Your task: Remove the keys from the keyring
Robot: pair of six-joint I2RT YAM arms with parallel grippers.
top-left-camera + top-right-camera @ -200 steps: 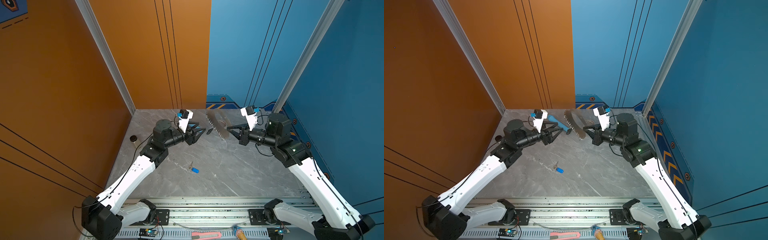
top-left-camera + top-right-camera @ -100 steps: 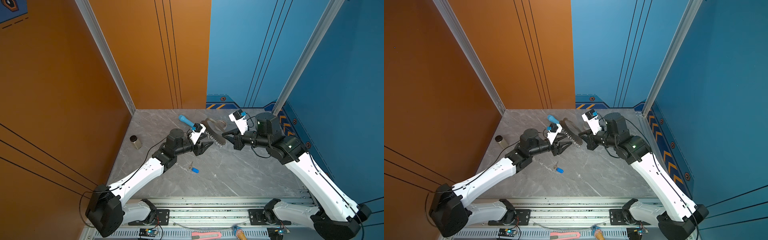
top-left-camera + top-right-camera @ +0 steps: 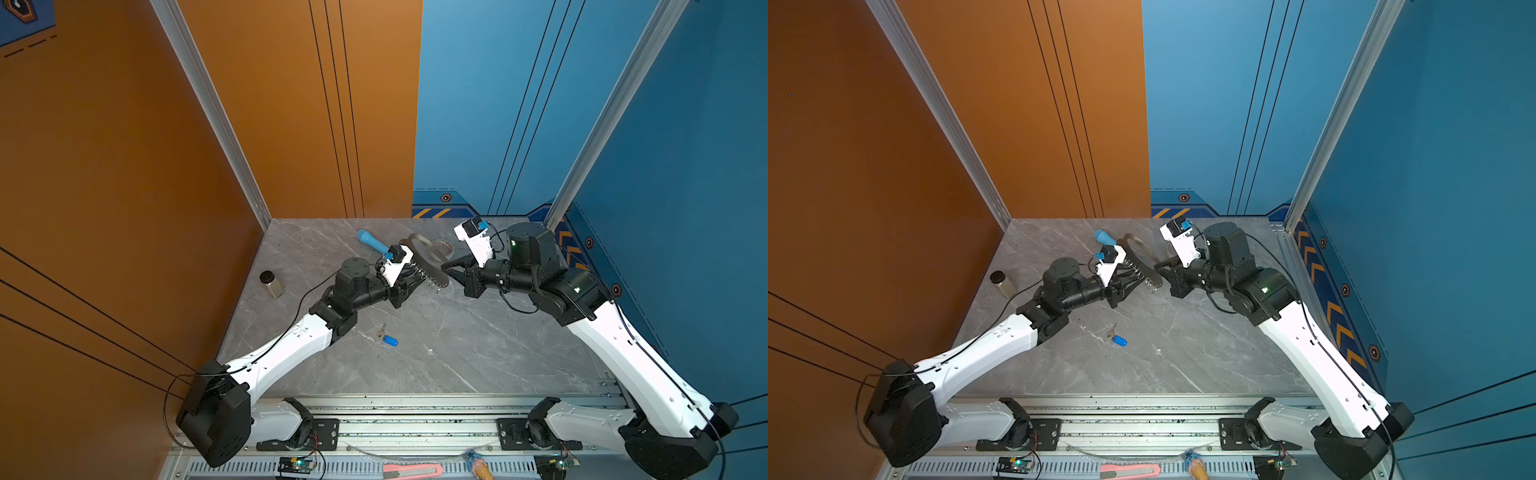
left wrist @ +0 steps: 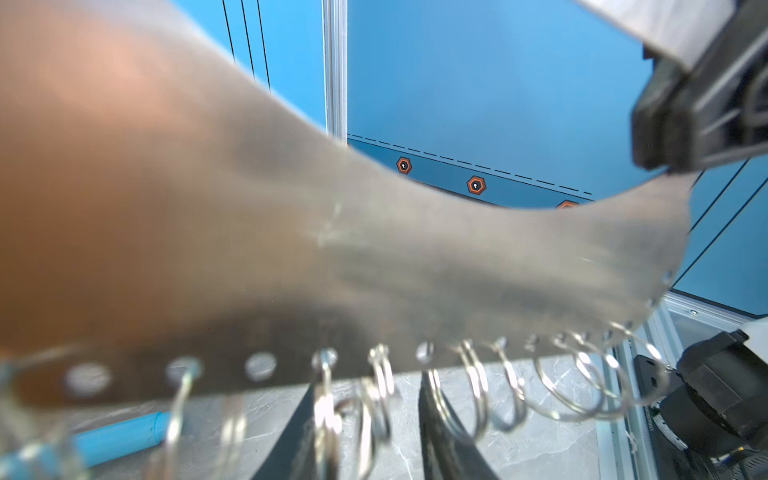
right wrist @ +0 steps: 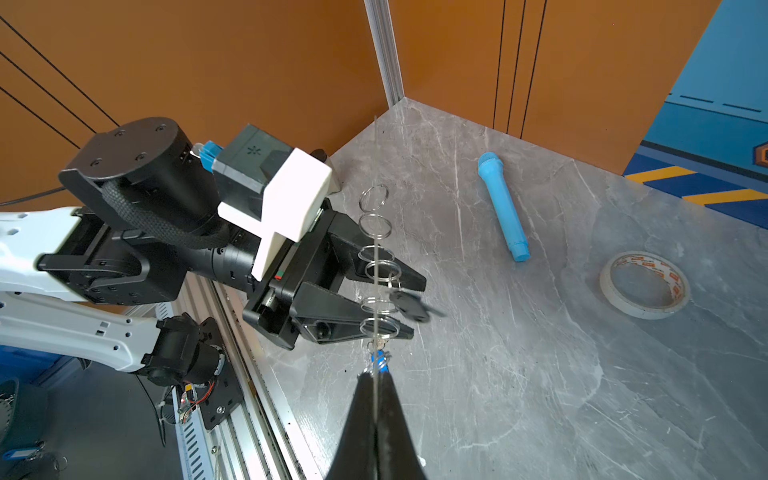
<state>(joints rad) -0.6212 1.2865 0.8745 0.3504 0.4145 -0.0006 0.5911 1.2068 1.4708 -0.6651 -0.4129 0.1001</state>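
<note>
With our right gripper point(image 5: 376, 377) clamped on the flat silver-grey metal keyring plate point(image 4: 374, 249), we should centre the parted jaws of the left gripper point(image 5: 417, 308) around the dark key fob point(image 5: 409, 306), then pinch squarely.

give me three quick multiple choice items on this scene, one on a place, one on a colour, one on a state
1. The blue-tagged key lies
A. loose on the table
B. hung on the wall
C. on the floor, off the table

2. The long tube is
A. red
B. blue
C. green

3. The right tool is
A. wide open, holding nothing
B. shut on the long tube
C. shut on the keyring

Answers:
1 A: both top views show it on the grey stone, apart from both arms.
2 B: the right wrist view shows it light blue.
3 C: the right wrist view shows its fingers pinching the plate's thin edge.
</note>
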